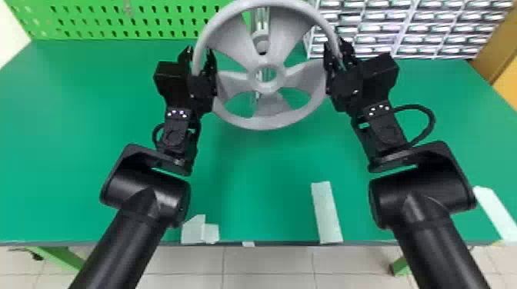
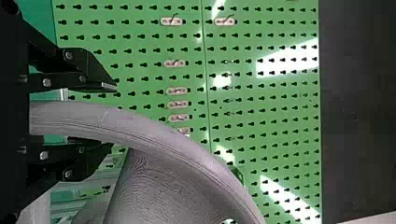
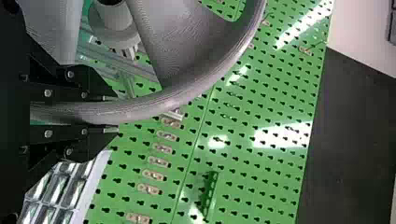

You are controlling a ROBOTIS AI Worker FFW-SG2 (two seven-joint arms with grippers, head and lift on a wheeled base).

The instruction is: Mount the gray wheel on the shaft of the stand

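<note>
In the head view, my left gripper [image 1: 200,63] stands around the left side of the gray wheel [image 1: 238,123], and my right gripper [image 1: 336,57] is shut on its right side. The wheel is held up over the table, its hub facing the camera. Behind it rises the stand [image 1: 261,17]; the shaft [image 1: 262,45] shows between two spokes, above the hub opening. From the left wrist, the gripper [image 2: 112,116] is open with the wheel rim [image 2: 154,133] between its fingers and a gap on one side. The right wrist view has the gripper [image 3: 114,114] closed on the rim [image 3: 187,93], near the shaft [image 3: 114,16].
A green table [image 1: 265,169] lies beneath, with pale tape strips [image 1: 326,211] near its front edge. Along the back are a green pegboard [image 1: 96,19] and, at the right, a rack of small drawers [image 1: 407,29].
</note>
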